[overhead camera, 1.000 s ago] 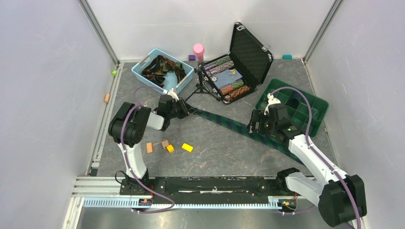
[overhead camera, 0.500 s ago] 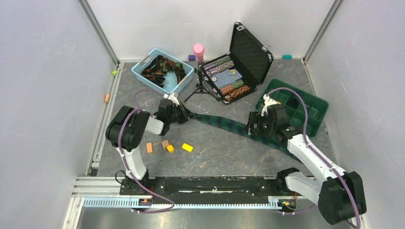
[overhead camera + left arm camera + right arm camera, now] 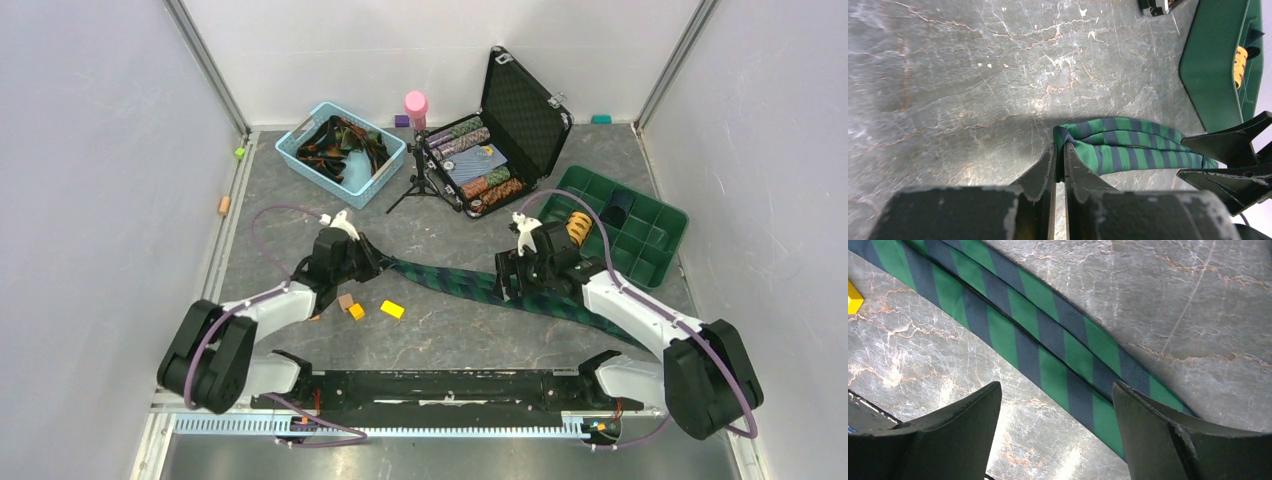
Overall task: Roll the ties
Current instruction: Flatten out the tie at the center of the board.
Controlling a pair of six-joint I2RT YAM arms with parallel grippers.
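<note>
Grey marble-look tabletop [image 3: 450,335] boxed in by plain white walls [image 3: 90,200] on three sides, pretty cluttered toward the far end. Count-wise: one green-and-navy striped tie [image 3: 440,278] stretched flat across the middle, running from the left arm toward the near right, plus a tangle of more ties in one light blue basket [image 3: 300,124] far left (can't count those). One open black case [image 3: 520,110] of poker chips sits far centre, with one pink bottle [image 3: 415,105] and one little black tripod [image 3: 420,180] beside it. One green compartment tray [image 3: 640,235] is on the right with one orange roll [image 3: 577,228] in a compartment. Four small blocks [image 3: 392,309] show by the left arm, two yellow, one brown and one orange partly hidden under the arm. The left gripper [image 3: 1059,150] has its jaws pinched together on the tie's folded end. The right gripper [image 3: 1055,387] hangs over the tie's middle, jaws wide apart with a finger on either side of it, gripping nothing.
</note>
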